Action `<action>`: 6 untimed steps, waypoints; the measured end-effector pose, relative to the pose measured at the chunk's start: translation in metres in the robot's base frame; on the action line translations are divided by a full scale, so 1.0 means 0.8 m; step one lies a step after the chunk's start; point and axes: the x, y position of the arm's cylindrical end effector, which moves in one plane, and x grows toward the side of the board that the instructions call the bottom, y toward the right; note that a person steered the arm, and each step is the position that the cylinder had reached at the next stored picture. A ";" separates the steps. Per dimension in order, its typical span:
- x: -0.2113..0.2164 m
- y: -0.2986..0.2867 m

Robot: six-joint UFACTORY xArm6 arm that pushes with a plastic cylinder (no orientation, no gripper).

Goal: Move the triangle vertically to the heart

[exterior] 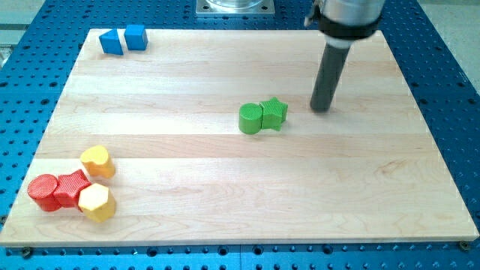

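- No text, label, brand, number or sign reads anywhere here.
- The board (225, 165) is bare wood, unmarked.
- The blocks carry plain colour only, no lettering.

Just 1 cam: looks down at an angle on my whole board (225, 161), all four edges in view.

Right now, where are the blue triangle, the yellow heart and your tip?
blue triangle (111, 43): camera view, middle of its top face.
yellow heart (95, 159): camera view, middle of its top face.
my tip (321, 109): camera view, rod's very end, to the right of the green blocks.
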 end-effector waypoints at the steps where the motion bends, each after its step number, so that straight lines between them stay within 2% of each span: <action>1: -0.105 -0.051; 2: -0.199 -0.170; 3: -0.224 -0.238; 6: -0.225 -0.402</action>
